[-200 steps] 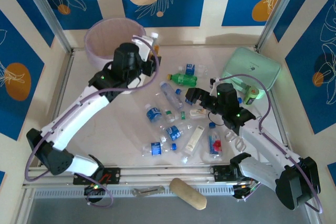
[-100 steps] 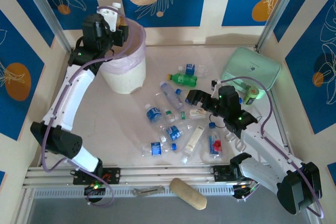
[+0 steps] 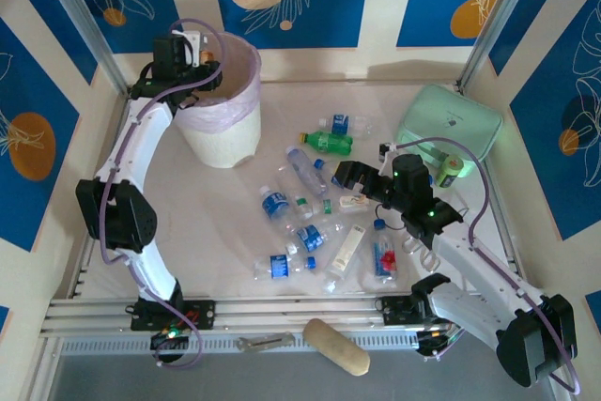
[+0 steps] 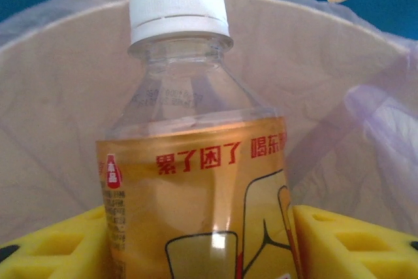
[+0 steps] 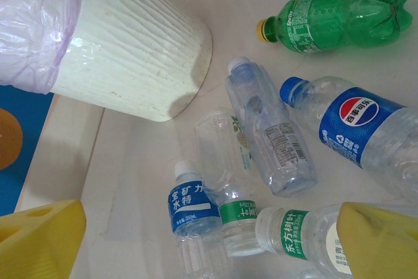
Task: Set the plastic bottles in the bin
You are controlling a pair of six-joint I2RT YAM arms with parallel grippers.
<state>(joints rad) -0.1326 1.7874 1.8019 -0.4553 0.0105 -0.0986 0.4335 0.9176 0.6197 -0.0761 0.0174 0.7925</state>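
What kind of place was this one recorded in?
Most likely a robot lab test cell, not a home: printed blue wall panels, aluminium frame rails, and plastic bottles strewn on a tabletop beside a lined bin.

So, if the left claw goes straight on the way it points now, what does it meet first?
Probably the pink bag lining the inner wall of the bin; the orange-labelled bottle between its fingers would touch first. Depth is unclear.
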